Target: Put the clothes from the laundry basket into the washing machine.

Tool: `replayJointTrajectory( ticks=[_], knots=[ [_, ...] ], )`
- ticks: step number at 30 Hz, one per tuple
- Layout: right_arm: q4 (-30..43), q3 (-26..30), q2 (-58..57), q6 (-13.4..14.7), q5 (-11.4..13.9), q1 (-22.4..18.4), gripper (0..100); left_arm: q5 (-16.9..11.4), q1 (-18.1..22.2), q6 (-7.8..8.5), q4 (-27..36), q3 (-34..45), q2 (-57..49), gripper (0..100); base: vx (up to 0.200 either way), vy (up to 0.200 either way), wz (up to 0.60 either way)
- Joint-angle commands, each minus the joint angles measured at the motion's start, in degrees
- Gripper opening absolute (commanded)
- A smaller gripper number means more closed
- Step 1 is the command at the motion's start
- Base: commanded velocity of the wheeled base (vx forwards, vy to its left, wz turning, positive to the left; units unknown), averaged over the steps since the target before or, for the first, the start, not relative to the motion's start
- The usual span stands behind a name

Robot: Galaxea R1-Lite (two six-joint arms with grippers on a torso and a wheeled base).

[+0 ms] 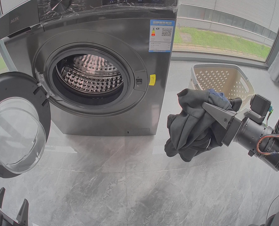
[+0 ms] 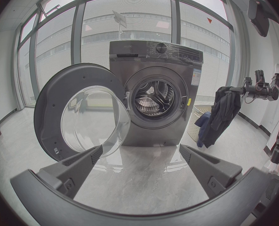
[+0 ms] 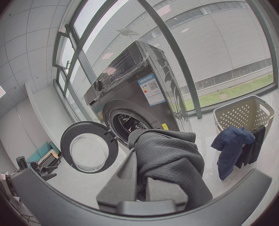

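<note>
A grey washing machine [image 1: 92, 63] stands on the floor, its round door [image 1: 15, 123] swung open to the left and the steel drum [image 1: 89, 74] bare. To its right sits a beige laundry basket [image 1: 222, 79]. My right gripper [image 1: 208, 105] is shut on a bundle of dark grey clothes [image 1: 193, 126], hanging in the air between the basket and the machine's front right corner. In the right wrist view the grey cloth [image 3: 167, 160] drapes over the fingers, and a blue garment [image 3: 229, 151] dangles beside it. My left gripper [image 1: 10, 204] is open, low at the near left.
Tall windows [image 2: 130, 25] run behind the machine. The open door [image 2: 82, 110] juts out over the floor at the left. Grey tiled floor [image 1: 130, 179] lies bare in front of the machine.
</note>
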Motion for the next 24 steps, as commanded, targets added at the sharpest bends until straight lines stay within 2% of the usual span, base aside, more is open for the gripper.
replayJointTrajectory(
  ticks=[1,17,24],
  knots=[
    [0.0,0.0,0.1,0.0,0.0,0.0,0,0.0,0.0,-0.02,0.0,1.0,-1.0,100,0.000,0.200,0.00],
    [0.0,0.0,0.1,0.0,0.0,-0.1,0,0.0,0.0,-0.02,0.0,1.0,-1.0,100,0.000,0.200,0.00],
    [0.0,0.0,0.4,0.1,0.0,-0.1,0,0.0,0.0,-0.02,0.0,1.0,-1.0,100,0.000,0.000,0.00]
  ],
)
